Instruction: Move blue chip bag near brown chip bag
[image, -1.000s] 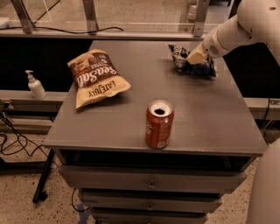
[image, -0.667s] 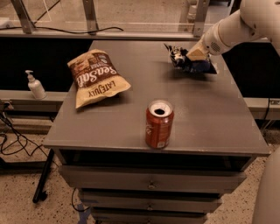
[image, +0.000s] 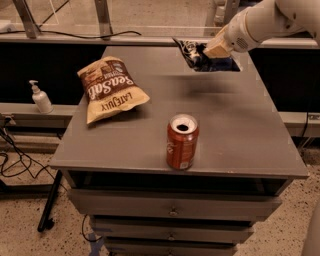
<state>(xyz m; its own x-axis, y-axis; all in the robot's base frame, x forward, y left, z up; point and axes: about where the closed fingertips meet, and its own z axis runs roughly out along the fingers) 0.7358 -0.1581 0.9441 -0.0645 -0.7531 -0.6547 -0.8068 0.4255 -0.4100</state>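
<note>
blue chip bag: far right of the table, by the back edge; looks lifted off the top, w/ a soft shadow on the surface below. crumpled, tilted.
gripper: at the bag's middle, fingers clamped on it; arm comes in from upper right.
brown chip bag: lying flat on the left half, well apart from the blue bag.
red soda can: upright, open, front centre; nearer the front than the straight path between the bags.
table: grey top, drawers under.
pump bottle: on a low ledge left of the table, out of the way.
step in hand: prob. carrying the bag left toward the brown bag.
how to do it well: firm pinch, since the bag looks slick & light; enough height to clear the top w/o dragging; route over the back half, away from the can; stop just beside the brown bag's right edge, not on it; lower till it rests, then let go.
risk: bag slipping from the pinch; overshoot nudging the brown bag.
</note>
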